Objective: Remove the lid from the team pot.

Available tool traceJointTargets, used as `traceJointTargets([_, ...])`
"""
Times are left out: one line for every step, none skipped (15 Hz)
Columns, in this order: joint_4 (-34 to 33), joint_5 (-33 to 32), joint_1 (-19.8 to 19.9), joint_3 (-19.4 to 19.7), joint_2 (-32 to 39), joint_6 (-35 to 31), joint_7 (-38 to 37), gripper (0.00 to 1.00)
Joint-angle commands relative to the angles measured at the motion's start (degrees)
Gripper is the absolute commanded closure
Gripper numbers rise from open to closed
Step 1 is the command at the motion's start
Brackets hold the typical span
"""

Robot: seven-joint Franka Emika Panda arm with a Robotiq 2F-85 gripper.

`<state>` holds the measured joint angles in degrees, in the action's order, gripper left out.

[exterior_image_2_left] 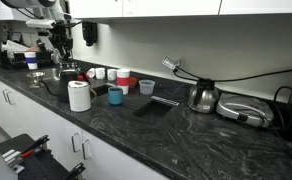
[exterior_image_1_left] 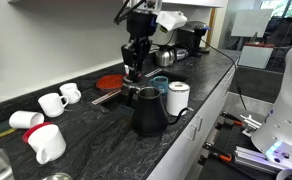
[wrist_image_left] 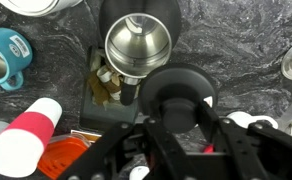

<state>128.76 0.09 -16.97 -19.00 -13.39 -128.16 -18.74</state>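
The black conical pot point(exterior_image_1_left: 149, 110) stands on the dark counter, beside a teal mug and a white cylinder. In the wrist view it lies ahead of the gripper, its top round and shiny steel point(wrist_image_left: 138, 45). My gripper point(exterior_image_1_left: 134, 66) hangs above and behind the pot. It is shut on the knob of the small round black lid point(wrist_image_left: 176, 78), with one finger on each side point(wrist_image_left: 178, 112). The lid is off the pot and held in the air. In an exterior view the gripper point(exterior_image_2_left: 63, 55) is above the pot point(exterior_image_2_left: 65, 78).
A teal mug point(exterior_image_1_left: 161, 85) and a white cylinder point(exterior_image_1_left: 178, 98) stand next to the pot. A flat red disc point(exterior_image_1_left: 111, 82) lies by the wall. White mugs point(exterior_image_1_left: 56, 100) lie to one side. A steel kettle point(exterior_image_2_left: 203, 97) stands farther along the counter.
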Motion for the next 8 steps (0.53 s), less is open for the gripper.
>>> traceJointTargets([-0.89,1.17,-1.04,-1.35,0.70,-2.39,1.65,0.84])
traceJointTargets([-0.97,1.23,-1.54,-1.84,1.00,-2.98,1.94,0.84])
traceJointTargets([-0.88,1.27,-2.01,-2.29,1.30,-3.66,2.31,0.84])
traceJointTargets([-0.67,1.48,-2.55,-2.68,1.59,-4.30,2.85,0.84])
traceJointTargets([-0.47,1.62,-3.09,-3.06,2.02,-4.86,3.38,0.84])
traceJointTargets([-0.28,1.95,-3.67,-3.45,2.66,-5.37,4.04,0.84])
traceJointTargets([-0.07,2.14,-4.22,-3.85,3.44,-5.93,4.76,0.84])
traceJointTargets([0.12,2.44,-4.74,-4.11,4.27,-6.71,5.54,0.84])
